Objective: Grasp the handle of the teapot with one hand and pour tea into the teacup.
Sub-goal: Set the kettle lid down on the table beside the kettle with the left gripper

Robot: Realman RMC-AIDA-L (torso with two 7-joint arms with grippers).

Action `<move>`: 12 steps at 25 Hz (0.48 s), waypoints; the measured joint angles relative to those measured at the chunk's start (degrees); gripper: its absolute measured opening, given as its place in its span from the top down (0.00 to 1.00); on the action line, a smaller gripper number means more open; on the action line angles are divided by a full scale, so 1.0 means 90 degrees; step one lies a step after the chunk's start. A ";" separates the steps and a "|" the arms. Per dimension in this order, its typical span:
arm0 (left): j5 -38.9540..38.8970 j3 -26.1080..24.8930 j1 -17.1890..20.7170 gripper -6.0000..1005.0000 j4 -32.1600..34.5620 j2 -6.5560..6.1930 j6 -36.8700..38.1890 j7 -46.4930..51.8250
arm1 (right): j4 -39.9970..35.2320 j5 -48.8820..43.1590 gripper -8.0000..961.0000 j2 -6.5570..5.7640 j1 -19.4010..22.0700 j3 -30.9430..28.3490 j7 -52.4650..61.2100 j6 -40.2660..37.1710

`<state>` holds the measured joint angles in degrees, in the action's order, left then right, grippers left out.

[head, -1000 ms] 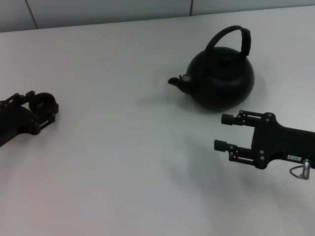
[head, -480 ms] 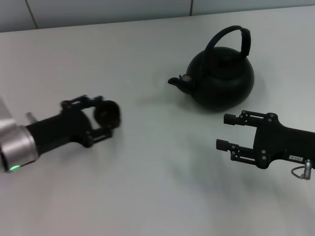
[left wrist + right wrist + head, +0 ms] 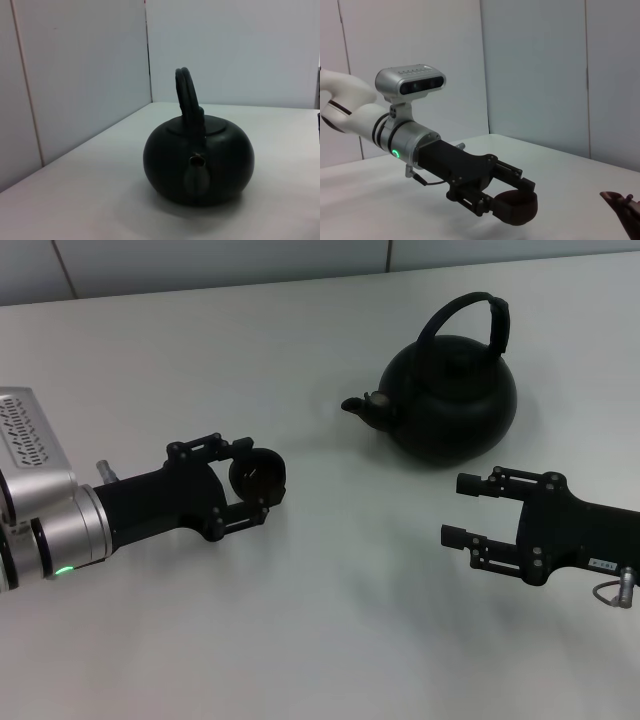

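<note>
The matte-black teapot (image 3: 450,400) stands at the back right of the white table (image 3: 330,620), spout (image 3: 358,406) pointing left, its arched handle (image 3: 470,320) upright. It also shows in the left wrist view (image 3: 200,160). My left gripper (image 3: 250,478) is shut on the small dark teacup (image 3: 257,474) and holds it left of the spout, just above the table. The right wrist view shows the cup (image 3: 516,209) between that gripper's fingers. My right gripper (image 3: 462,510) is open and empty in front of the teapot, low over the table.
A pale wall (image 3: 200,260) runs along the table's far edge. The teapot's spout tip (image 3: 620,205) shows at the edge of the right wrist view.
My left arm has carried the teacup from the far left rightward toward the teapot's spout. The right gripper has hardly moved.
</note>
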<state>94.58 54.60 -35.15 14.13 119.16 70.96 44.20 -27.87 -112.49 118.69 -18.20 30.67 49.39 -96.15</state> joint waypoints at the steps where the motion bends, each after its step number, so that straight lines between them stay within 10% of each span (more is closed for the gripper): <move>1: 0.0000 0.0000 0.0000 0.29 0.0000 0.0000 0.0000 0.0000 | 0.0000 0.0000 0.34 0.0000 0.0000 0.0000 0.0000 0.0000; 12: -0.0003 0.0002 -0.0126 0.28 -0.0545 0.0001 -0.0477 -0.0388 | -0.0065 0.0005 0.34 0.0002 -0.0004 0.0000 0.0000 -0.0069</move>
<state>94.56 54.62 -36.28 9.22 119.17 66.67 40.71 -28.45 -112.45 118.70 -18.24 30.67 49.39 -96.77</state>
